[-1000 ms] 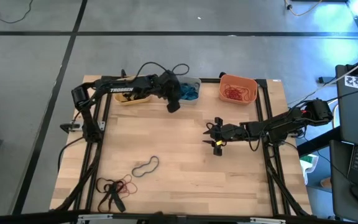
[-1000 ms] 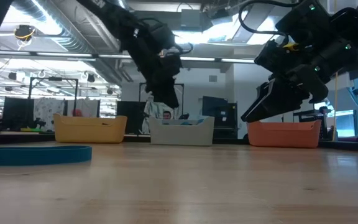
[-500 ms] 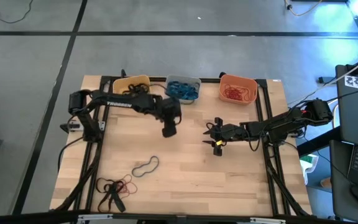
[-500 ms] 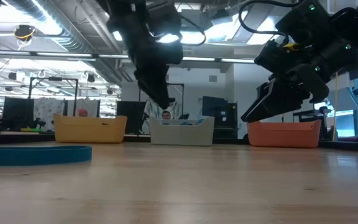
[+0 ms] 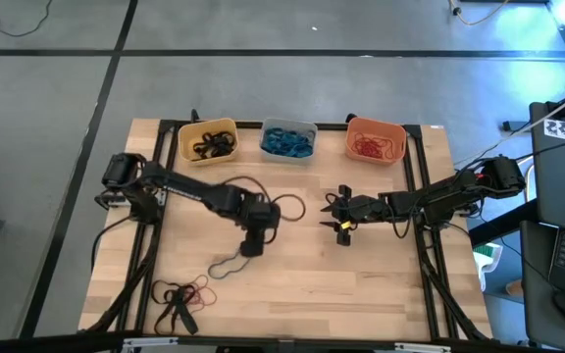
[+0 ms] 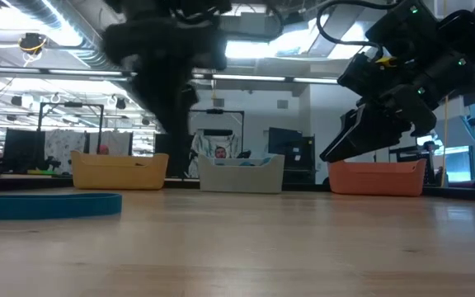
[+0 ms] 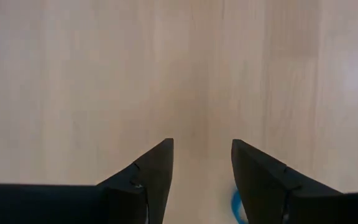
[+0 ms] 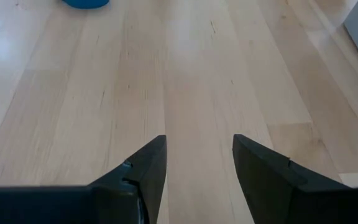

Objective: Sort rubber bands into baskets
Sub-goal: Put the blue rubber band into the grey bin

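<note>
The yellow basket (image 5: 209, 140), pale grey basket (image 5: 288, 140) and orange basket (image 5: 376, 140) stand in a row at the table's far edge, holding black, blue and red-orange rubber bands. A single rubber band loop (image 5: 226, 264) lies on the wood near the middle. It shows blue in the low view (image 6: 48, 205). A bunch of black and red bands (image 5: 179, 294) lies at the near left. My left gripper (image 5: 250, 245) hovers open and empty just beside the loop. A blue bit (image 7: 235, 202) shows by one finger in the left wrist view. My right gripper (image 5: 333, 218) waits open, right of the middle.
Bare wood lies between the baskets and the loose bands. The black frame rails (image 5: 155, 245) run along the table's left and right sides. A loop of the left arm's cable (image 5: 282, 208) hangs over the middle of the table.
My left gripper has swung from above the grey basket toward the table's near edge and come down beside the single loop. The right arm has kept still.
</note>
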